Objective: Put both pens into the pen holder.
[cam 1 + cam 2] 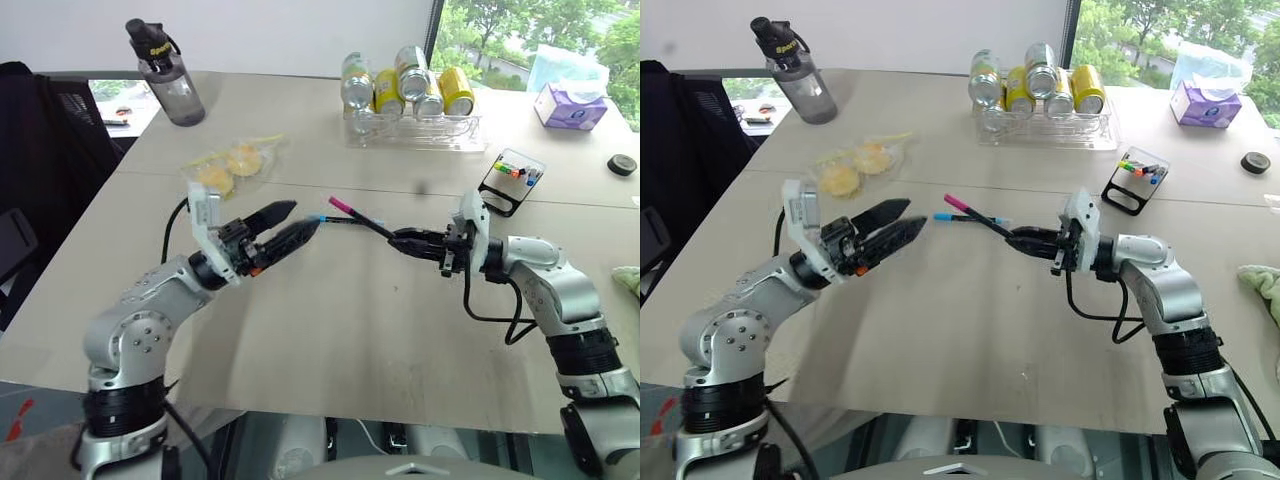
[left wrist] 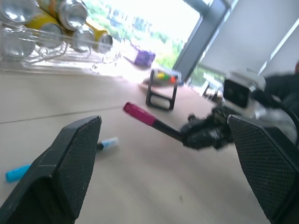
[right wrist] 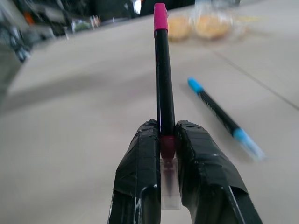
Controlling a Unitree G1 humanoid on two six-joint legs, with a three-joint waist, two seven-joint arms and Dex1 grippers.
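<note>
While the left gripper [image 1: 298, 224] gapes wide, the right gripper [image 3: 161, 140] clamps the pink-ended pen [image 3: 162, 74].

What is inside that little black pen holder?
Colourful marker caps show through the pen holder's clear face. The markers' lower parts are covered. Neither task pen is inside.

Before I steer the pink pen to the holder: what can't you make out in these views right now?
- Pen holder: too small in the head views, blurred in the left wrist view; free slots can't be judged.
- Blue pen: near end blurred in the right wrist view; in the head views the pink pen crosses over it.
- Pink pen's rear end: hidden between the right gripper fingers in the head views.
- Left gripper: open; its wrist view is motion-blurred.
</note>
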